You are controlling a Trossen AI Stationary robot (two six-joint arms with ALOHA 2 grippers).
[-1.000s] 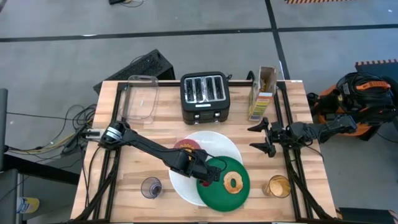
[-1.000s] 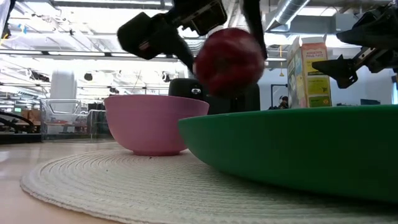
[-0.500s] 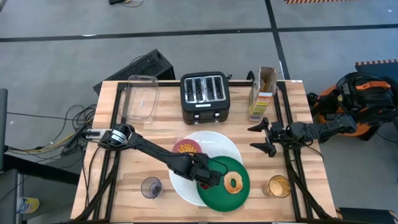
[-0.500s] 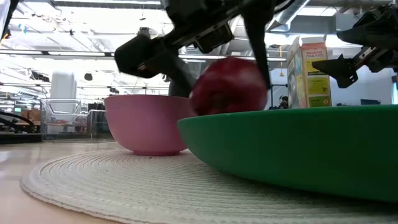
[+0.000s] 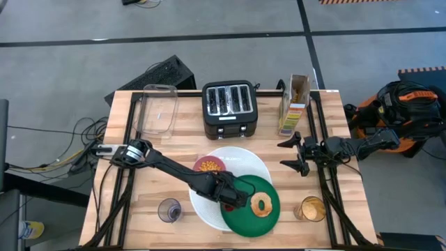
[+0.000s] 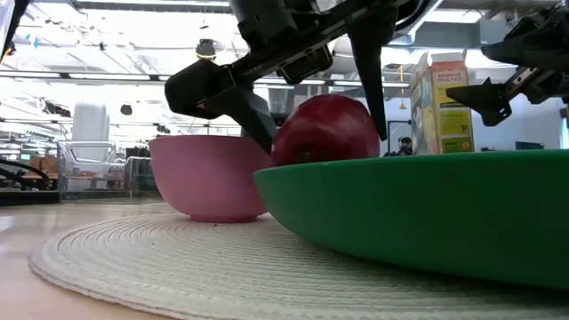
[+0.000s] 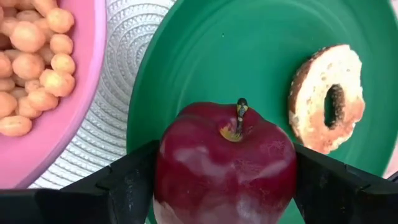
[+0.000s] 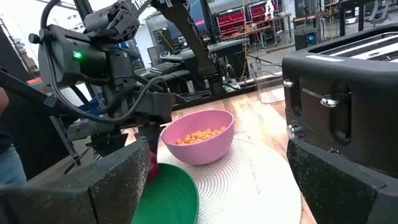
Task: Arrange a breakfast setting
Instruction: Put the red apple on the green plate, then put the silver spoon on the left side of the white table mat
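Observation:
A red apple [image 7: 227,165] with its stem up sits between the fingers of my left gripper [image 5: 231,199], over the left part of the dark-green plate [image 5: 254,216]. A toasted bagel ring [image 5: 263,206] lies flat on that plate. The green plate overlaps the large white round placemat [image 5: 240,159], which is ribbed. A pink bowl [image 5: 208,165] of cereal stands on the white placemat. Clear tumblers stand at the near left [image 5: 168,209] and near right [image 5: 311,208]. My right gripper [image 5: 296,155] waits open at the right. No spoon shows. My left gripper's two fingers stand loosely at the apple's two opposite sides [image 7: 165,180]. The fingers come down from above, slanting from the table's left. The apple is upright, and its bottom is hidden behind the green plate's rim [image 6: 356,178]. I cannot tell whether it rests on the plate.
A black four-slot toaster [image 5: 230,104] stands at the far middle, a clear rectangular container [image 5: 159,110] at the far left, and an open carton [image 5: 294,104] at the far right. Bare wood lies between these and the plate and placemat.
My left gripper has gone down with the apple toward the green plate. The apple was clear above the rim and now sits partly below it in the low view. The gripper has loosened on it.

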